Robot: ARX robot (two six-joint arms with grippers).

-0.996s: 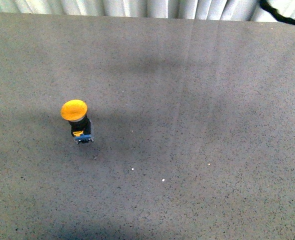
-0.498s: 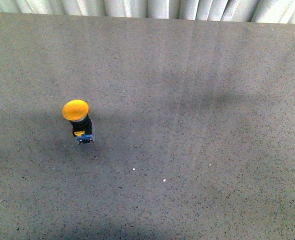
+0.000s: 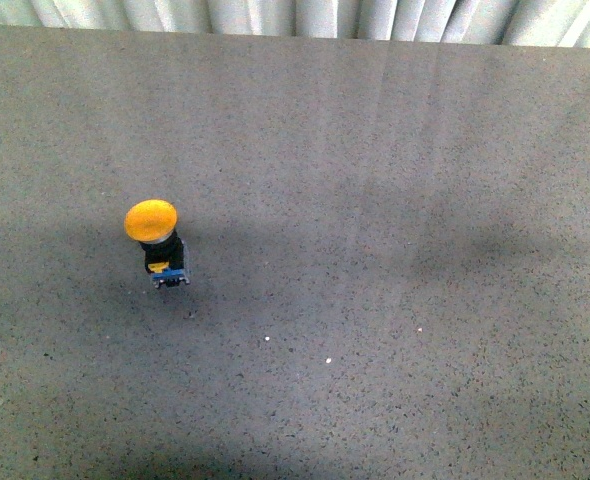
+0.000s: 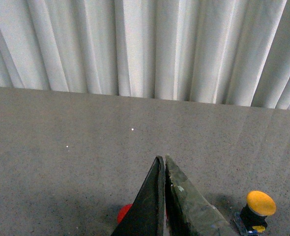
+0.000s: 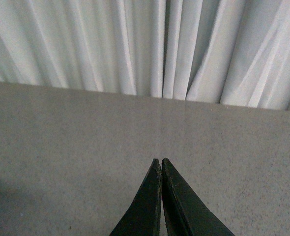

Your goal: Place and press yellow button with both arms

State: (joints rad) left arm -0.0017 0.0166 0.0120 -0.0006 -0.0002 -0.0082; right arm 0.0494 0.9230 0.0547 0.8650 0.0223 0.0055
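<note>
We look across a grey speckled stone-like table [image 3: 375, 200] that runs back to a wall of pale pleated curtains [image 4: 135, 44]. On the left part of the table, in the front view, stands the small mushroom-head push button with a round orange-yellow domed cap [image 3: 151, 221], its black body below and small yellow and blue base parts resting on the surface; it sits alone, tilted a little, well away from the table edges. No arm shows in the front view. From the left wrist we see the left tool [image 4: 163, 164] with its two dark tapered fingers pressed together at the tips, clenched on nothing, hovering over the table; the yellow button appears near it off to one side, not touching. A small red object [image 4: 124, 214] peeks out beside the fingers, too hidden for us to identify. From the right wrist we see the right tool [image 5: 161, 163] likewise closed tip to tip, empty, above bare table facing the curtains.
</note>
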